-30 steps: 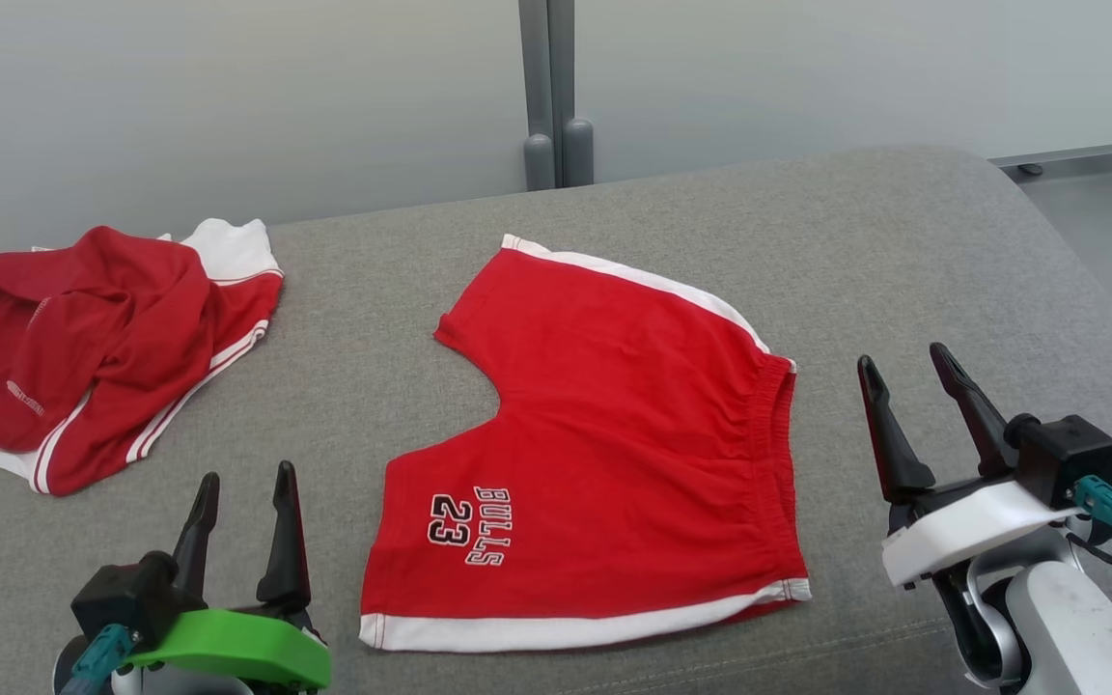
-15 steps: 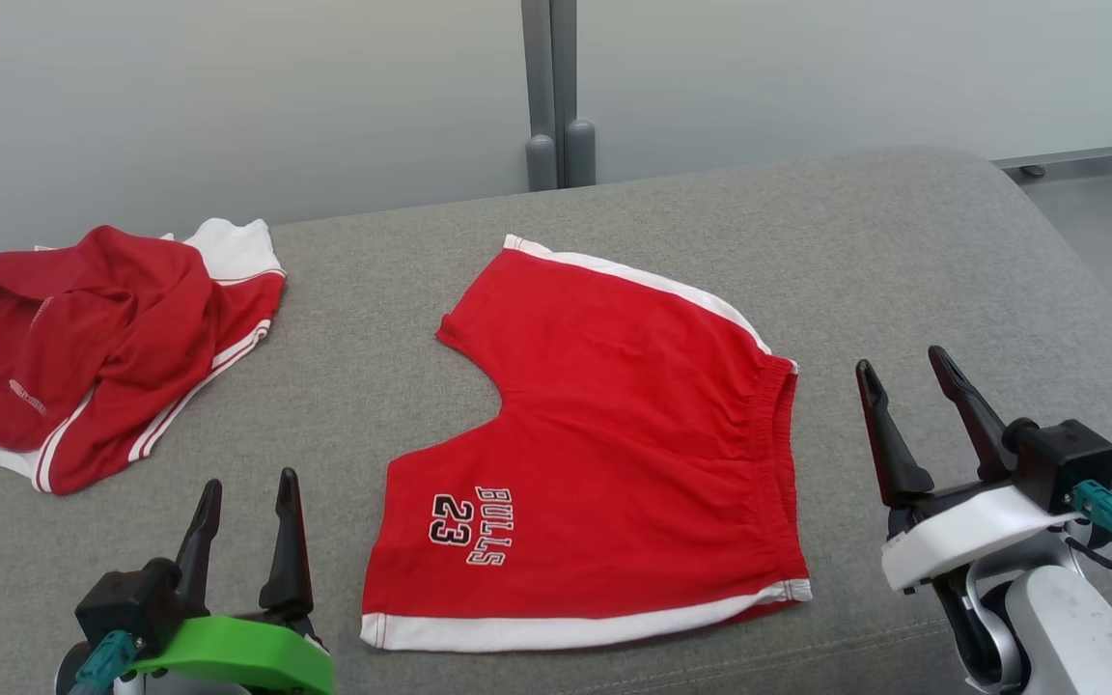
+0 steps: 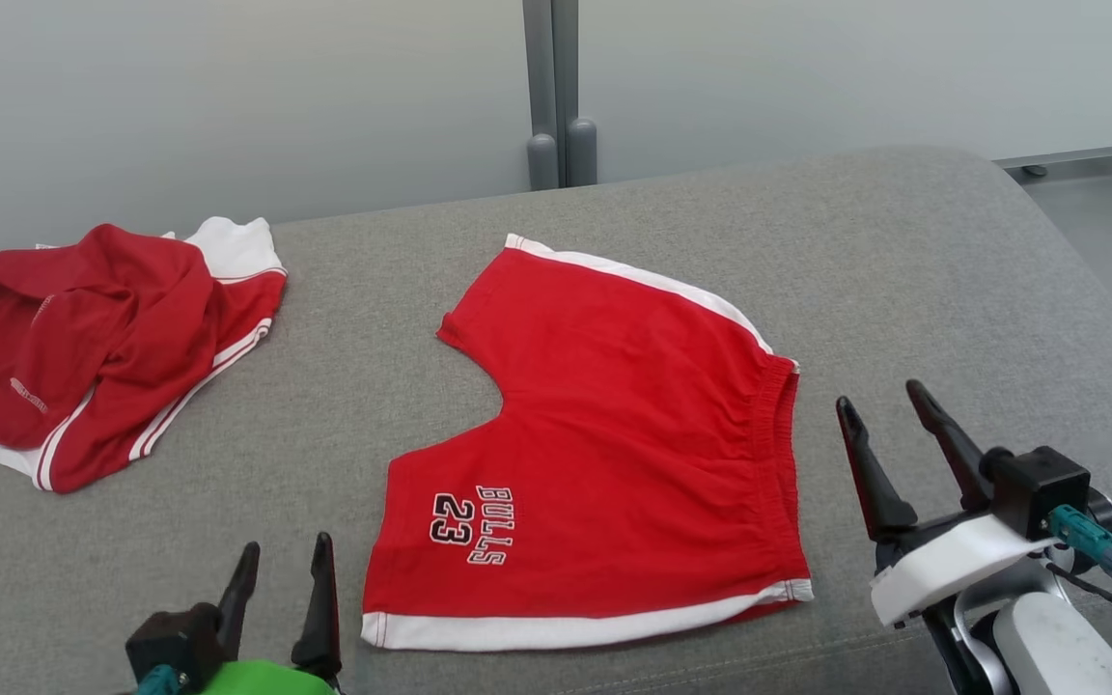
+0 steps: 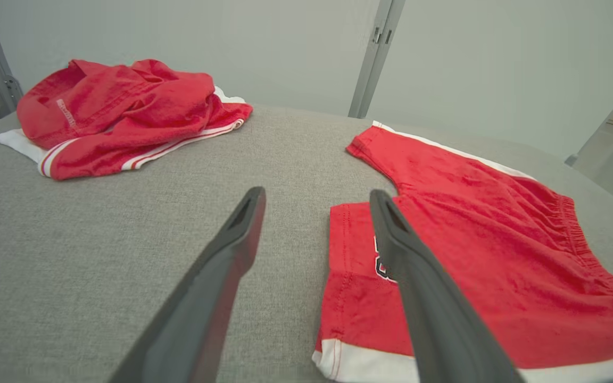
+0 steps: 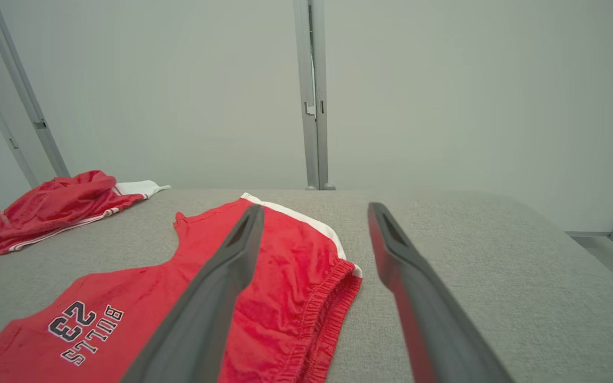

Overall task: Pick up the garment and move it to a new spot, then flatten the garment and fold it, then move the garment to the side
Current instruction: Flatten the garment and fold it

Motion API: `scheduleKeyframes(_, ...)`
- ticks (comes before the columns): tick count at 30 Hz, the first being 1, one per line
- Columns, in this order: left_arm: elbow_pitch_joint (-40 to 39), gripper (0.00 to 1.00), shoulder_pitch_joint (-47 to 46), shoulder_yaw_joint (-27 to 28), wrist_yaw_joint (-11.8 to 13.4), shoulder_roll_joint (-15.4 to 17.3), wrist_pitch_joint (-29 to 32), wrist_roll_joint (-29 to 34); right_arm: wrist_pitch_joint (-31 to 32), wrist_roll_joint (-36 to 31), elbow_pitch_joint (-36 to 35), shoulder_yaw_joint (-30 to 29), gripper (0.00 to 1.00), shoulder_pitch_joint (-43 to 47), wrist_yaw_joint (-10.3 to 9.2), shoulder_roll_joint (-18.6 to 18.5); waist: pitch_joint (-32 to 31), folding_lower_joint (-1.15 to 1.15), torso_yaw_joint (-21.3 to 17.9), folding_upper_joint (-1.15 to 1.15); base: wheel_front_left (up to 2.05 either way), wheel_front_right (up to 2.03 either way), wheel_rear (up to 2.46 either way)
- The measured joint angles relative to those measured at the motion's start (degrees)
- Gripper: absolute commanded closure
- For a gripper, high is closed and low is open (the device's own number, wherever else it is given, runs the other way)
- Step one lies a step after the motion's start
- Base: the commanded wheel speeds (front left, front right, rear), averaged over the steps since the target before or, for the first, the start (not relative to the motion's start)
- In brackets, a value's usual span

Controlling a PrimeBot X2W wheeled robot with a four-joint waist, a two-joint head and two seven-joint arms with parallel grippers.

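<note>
Across the centre of the head view, the red shorts (image 3: 604, 454) lie flat on the grey cushion (image 3: 903, 251) — waistband toward frame right, leg openings toward frame left, so their waist-to-hem axis runs left to right between the two tools. At lower left, the left gripper (image 3: 288, 541) sits just beside the near leg's corner; the right gripper (image 3: 877, 393) stands near the waistband at lower right. Both have fingers spread and empty, pointing up the frame.

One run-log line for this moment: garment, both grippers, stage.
stage: flattened, not folded | red shorts: flat on grey cushion | left gripper: open, empty | right gripper: open, empty | second red garment: crumpled, left
</note>
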Motion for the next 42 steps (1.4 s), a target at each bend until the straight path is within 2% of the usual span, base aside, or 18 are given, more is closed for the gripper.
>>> scheduleKeyframes(4,2.9,0.0,1.4,-1.9,-0.1,0.0,2.0,0.0,0.0,-0.5,1.5,1.4,0.0,1.1,1.02,-0.3,0.2,0.0,0.0,0.0,0.0,0.0,0.0)
scheduleKeyframes(17,11.4,0.0,2.3,-6.6,-3.7,1.5,5.6,2.1,0.0,-1.1,3.3,3.4,0.0,2.0,2.9,-0.7,1.7,0.0,-0.8,0.0,0.0,0.0,0.0)
scheduleKeyframes(33,17.2,0.0,-3.6,-7.2,-5.2,1.6,4.5,3.6,0.0,-1.5,3.5,3.0,0.0,1.2,3.42,-1.1,5.8,0.0,-3.6,0.0,0.0,0.0,0.0)
scheduleKeyframes(42,18.3,0.0,-4.1,-7.5,-6.1,0.7,2.9,3.8,0.0,-1.5,3.8,2.2,0.0,1.1,3.41,-1.1,6.7,0.0,-3.6,0.0,0.0,0.0,0.0)
